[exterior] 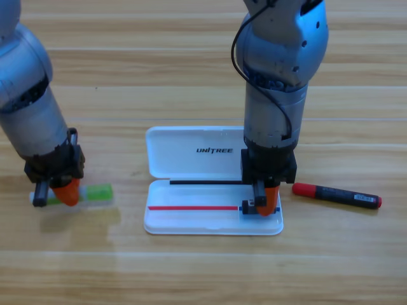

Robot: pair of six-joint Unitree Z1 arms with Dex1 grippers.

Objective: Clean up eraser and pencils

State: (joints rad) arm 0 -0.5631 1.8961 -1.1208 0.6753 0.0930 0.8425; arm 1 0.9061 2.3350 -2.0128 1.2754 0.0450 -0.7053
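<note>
Wooden tabletop [191, 63] carries an open white case [191, 162], lid printed "UNITREE", near the middle toward the front edge. Right gripper [262, 206] points down into the case's right end, grasping the small black eraser [248, 206]; the red-capped marker [337, 195], white label unreadable, lies just right of the case. Left gripper [60, 192], near the left edge, sits over the pale green-ended pencil [95, 194]; it is gripping it.

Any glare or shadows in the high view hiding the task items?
High view: broad soft sheen on the wooden table, no glare on the items. Right gripper over the white case covers most of the eraser. Left gripper hides the middle of the pale green-ended pencil. Red-capped marker is unobstructed, with a thin shadow.
</note>
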